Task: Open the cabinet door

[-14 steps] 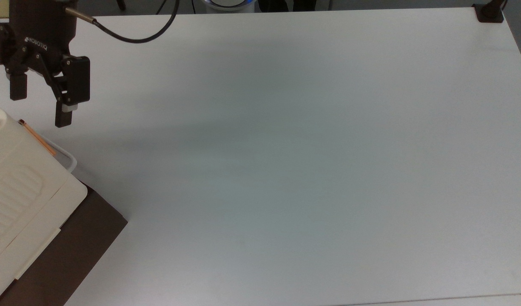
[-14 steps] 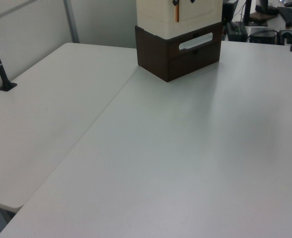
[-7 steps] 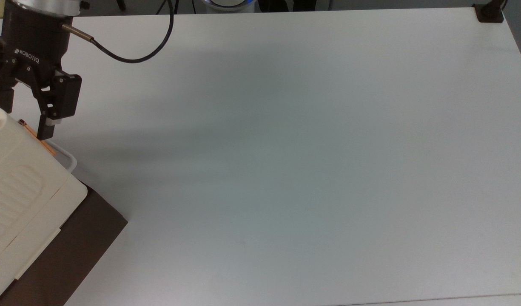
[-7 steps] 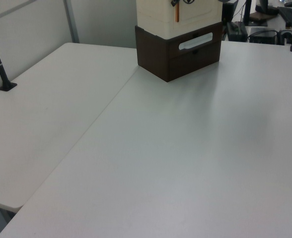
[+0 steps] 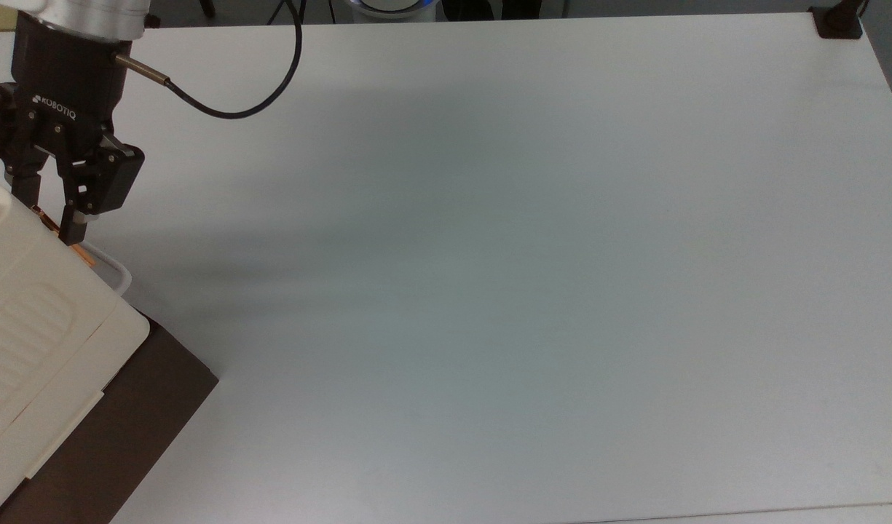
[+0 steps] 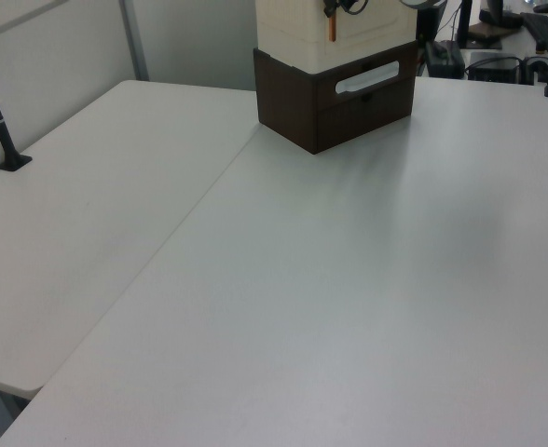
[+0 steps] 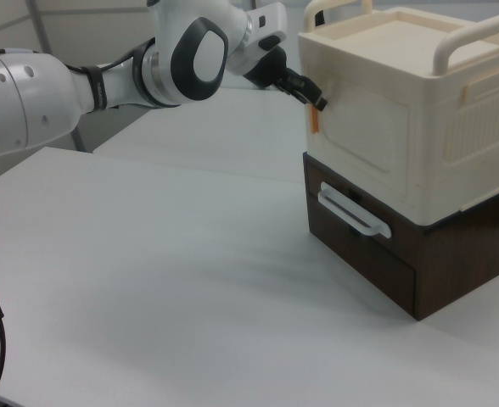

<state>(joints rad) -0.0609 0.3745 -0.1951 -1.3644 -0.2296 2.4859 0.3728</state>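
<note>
- The cream plastic cabinet point(image 7: 406, 119), a boxy unit with rounded corners, a ribbed top and two loop handles on its roof, stands on a dark brown wooden drawer box point(image 7: 402, 250), and that box stands on the wide white table point(image 5: 489, 255).
- In the top view the cabinet point(image 5: 30, 320) sits at the table's left edge, with the brown box point(image 5: 125, 429) showing below and beside it.
- In the left view the cabinet point(image 6: 297, 28) is at the table's far end, cut off by the top of the frame.
- The cabinet door point(image 7: 364, 140), a flat rectangular cream panel on the cabinet's front face, lies flush with the cabinet body and is shut.
- The thin copper-orange bar handle point(image 7: 314, 121) runs upright along the door's edge at the right view's left; in the top view it appears as an orange line point(image 5: 78, 249) along the cabinet's rim.
- The black two-finger gripper point(image 5: 44, 216) on the white and grey robot arm point(image 7: 105, 68) is at the upper end of this handle.
- Its fingers point(image 5: 73, 222) are about half open, one on each side of the bar, and are closing but do not yet pinch it.
- In the right view the gripper point(image 7: 316, 99) reaches the cabinet's upper front corner from the right view's left.
- A white wire loop rail point(image 7: 354, 216) is fixed on the brown box's upper drawer front, below the door.
- A black cable point(image 5: 234, 109) curves from the gripper body over the table.
</note>
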